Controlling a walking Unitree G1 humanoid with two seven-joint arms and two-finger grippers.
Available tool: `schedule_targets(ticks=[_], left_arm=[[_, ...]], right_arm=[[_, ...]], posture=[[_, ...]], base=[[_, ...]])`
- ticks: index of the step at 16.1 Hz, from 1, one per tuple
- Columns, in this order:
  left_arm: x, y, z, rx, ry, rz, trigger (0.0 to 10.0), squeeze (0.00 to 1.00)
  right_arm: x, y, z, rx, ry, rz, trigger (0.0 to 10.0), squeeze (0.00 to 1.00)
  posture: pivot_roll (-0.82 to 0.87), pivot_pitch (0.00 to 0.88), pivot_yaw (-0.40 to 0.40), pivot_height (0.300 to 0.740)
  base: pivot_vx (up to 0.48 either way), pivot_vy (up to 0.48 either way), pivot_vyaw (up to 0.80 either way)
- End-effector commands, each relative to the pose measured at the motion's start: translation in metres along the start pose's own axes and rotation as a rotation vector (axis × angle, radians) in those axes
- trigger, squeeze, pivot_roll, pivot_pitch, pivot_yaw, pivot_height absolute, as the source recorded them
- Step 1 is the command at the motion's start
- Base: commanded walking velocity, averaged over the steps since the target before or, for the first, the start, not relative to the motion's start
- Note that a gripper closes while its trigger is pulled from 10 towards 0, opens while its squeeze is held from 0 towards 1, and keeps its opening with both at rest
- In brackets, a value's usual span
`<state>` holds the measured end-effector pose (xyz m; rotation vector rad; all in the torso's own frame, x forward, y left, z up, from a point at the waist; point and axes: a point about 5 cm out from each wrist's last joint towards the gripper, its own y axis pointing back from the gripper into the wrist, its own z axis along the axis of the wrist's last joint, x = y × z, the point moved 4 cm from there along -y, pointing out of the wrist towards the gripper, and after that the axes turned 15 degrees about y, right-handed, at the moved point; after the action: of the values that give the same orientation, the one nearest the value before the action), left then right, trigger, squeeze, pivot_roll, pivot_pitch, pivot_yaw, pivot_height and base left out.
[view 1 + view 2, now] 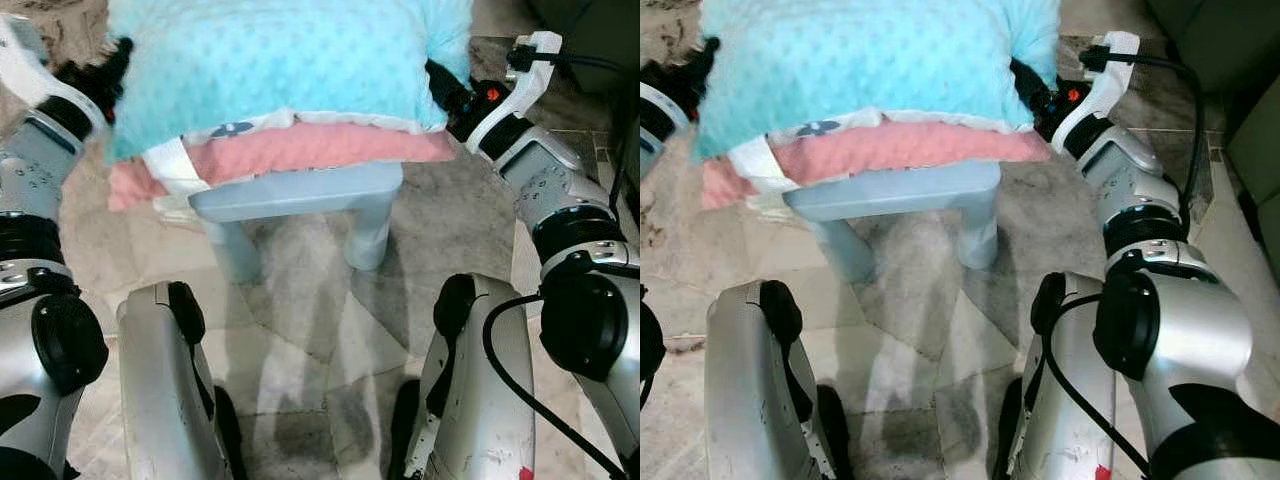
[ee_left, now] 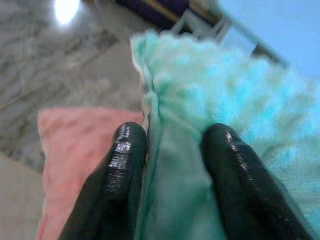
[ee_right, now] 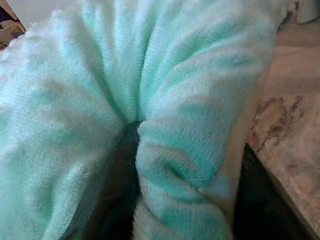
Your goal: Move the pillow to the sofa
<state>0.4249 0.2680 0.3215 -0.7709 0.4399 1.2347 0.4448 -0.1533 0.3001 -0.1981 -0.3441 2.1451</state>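
We pinch the turquoise pillow (image 1: 280, 70) at both ends, left gripper (image 2: 170, 150) and right gripper (image 1: 450, 95) clamped on plush, over the pink cushion (image 1: 300, 150) on the grey stool (image 1: 300, 190). Lift evenly, keeping both pinches firm.

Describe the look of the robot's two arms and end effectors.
Both arms are silver with black joints. The right arm has a white wrist bracket, a red spot and a black cable. The left end effector has two glossy black rounded fingers; the right end effector is black too.
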Motion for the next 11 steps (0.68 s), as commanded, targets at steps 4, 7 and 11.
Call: schedule_targets(ticks=[4,7,11], left_arm=[[-0.007,0.002,0.008,-0.023,0.077,-0.063,0.0,0.00],[-0.019,0.000,0.000,0.020,0.225,-0.132,0.0,0.00],[-0.029,0.003,-0.016,0.124,0.302,-0.222,0.0,0.00]], right_arm=[[0.001,-0.001,0.006,-0.027,0.012,0.011,0.0,0.00],[0.006,-0.003,0.004,-0.026,-0.004,0.041,0.0,0.00],[0.016,-0.005,-0.001,-0.013,-0.019,0.106,0.0,0.00]], posture=[[-0.04,0.329,-0.002,0.312],[-0.03,0.316,-0.001,0.312],[-0.05,0.268,-0.009,0.312]], base=[[0.000,0.000,0.00],[0.000,0.000,0.00],[0.000,0.000,0.00]])
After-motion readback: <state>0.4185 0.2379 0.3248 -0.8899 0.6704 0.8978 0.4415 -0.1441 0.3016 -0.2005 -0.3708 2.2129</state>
